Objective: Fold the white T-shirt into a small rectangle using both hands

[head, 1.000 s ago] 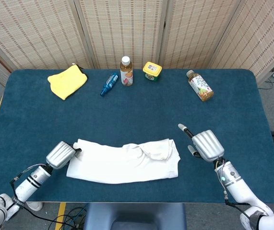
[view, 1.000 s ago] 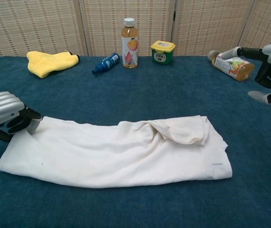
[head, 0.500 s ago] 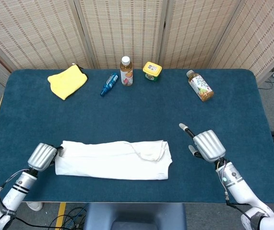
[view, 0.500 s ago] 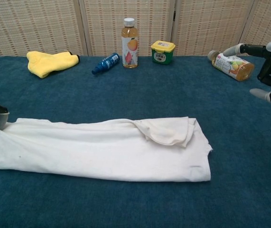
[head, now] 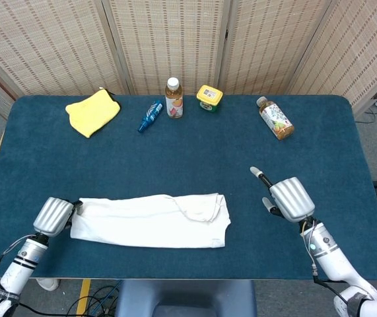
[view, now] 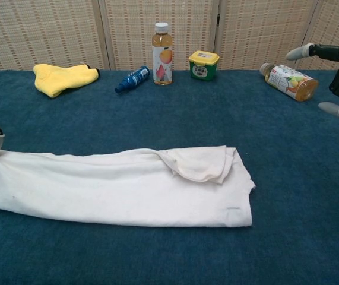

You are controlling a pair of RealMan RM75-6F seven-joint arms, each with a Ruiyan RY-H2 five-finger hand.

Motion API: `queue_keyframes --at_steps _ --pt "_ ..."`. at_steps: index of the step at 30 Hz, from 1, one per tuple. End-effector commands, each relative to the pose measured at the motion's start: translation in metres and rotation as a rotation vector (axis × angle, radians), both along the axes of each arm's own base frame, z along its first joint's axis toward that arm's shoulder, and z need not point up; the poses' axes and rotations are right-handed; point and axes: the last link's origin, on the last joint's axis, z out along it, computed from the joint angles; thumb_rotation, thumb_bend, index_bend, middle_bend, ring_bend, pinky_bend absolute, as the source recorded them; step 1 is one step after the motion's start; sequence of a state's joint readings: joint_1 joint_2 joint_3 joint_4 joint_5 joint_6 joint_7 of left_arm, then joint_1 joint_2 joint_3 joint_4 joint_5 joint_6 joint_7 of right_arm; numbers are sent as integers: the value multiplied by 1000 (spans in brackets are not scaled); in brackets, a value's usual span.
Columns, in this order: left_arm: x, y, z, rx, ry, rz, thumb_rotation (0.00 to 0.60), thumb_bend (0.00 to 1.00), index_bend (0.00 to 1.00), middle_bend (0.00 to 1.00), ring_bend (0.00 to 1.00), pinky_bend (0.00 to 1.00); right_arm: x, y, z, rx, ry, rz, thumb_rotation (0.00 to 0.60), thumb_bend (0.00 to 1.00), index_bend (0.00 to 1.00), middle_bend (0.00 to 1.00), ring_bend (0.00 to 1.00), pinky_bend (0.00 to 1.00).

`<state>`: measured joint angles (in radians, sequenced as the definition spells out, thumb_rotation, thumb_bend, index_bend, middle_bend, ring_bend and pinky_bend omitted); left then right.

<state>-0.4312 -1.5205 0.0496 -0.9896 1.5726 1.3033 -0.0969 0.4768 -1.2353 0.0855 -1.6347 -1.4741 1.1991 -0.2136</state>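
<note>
- Head view: white T-shirt (head: 150, 220) lies as a long strip on the worktop (head: 195, 148), likely halfway folded.
- Left robot hand (head: 54, 215) pinches its left end.
- Right robot hand (head: 286, 198) hovers wide, empty; crosswise folds remain.

The T-shirt (head: 150, 220) lies flat on the table (head: 188, 152), its end touching the left robot hand (head: 53, 215) and stretching toward the right robot hand (head: 287, 198), which sits well apart. Beyond both stand a cloth (head: 92, 111), bottles (head: 173, 98) and a jar (head: 209, 98).
</note>
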Motion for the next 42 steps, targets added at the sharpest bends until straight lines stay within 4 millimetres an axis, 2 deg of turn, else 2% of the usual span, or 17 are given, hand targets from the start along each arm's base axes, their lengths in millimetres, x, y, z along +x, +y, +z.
queue_keyframes --at_steps 1,10,19,34,42 --pt "27 8 5 7 12 -20 600 491 638 858 772 840 -1 1 4 -10 -2 -3 600 414 61 916 955 1000" --pt "101 16 -3 -31 37 -71 600 491 628 855 761 840 -8 4 20 -51 -14 -16 600 414 61 916 956 1000" --pt "174 19 -29 -48 52 -121 600 491 618 848 755 840 -18 10 37 -89 -20 -38 600 414 61 916 955 1000" --pt "253 10 -93 -108 83 -183 600 491 617 843 755 840 -25 14 52 -122 -22 -64 600 414 61 916 955 1000" --pt "279 11 -118 -121 91 -181 600 491 614 843 755 840 -29 14 55 -127 -19 -77 600 413 61 916 955 1000"
